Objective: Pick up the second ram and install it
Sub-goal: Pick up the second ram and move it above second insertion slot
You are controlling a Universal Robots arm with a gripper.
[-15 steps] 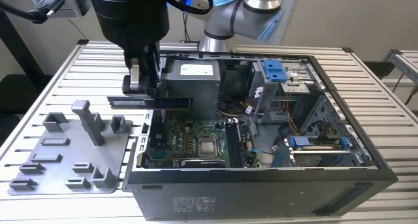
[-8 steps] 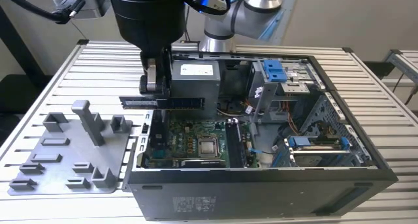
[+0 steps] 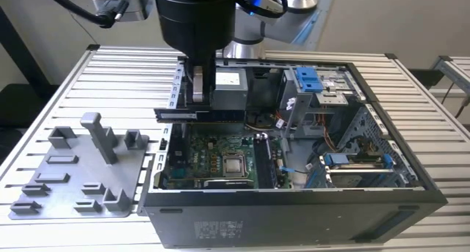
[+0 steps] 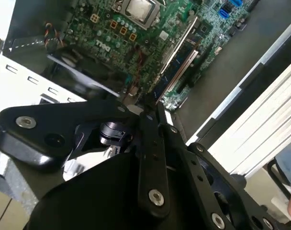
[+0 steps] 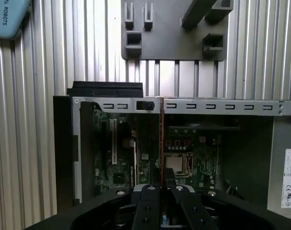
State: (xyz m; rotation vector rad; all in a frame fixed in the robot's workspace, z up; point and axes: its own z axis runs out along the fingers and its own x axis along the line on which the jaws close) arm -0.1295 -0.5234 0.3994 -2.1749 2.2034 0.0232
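The gripper (image 5: 163,187) is clamped on the second ram (image 3: 220,116) above the motherboard (image 3: 213,158); alignment with the slots (image 4: 180,56) is judged needed.

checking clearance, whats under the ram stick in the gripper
Under the long thin dark ram stick held in the black gripper lies the green motherboard inside the open computer case. The board strip right beneath it is uncovered.

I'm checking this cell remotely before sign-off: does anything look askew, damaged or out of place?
Nothing stands out. The end effector holds the second ram level over the open computer case. The gray tray lies flat on the slatted table beside the case.
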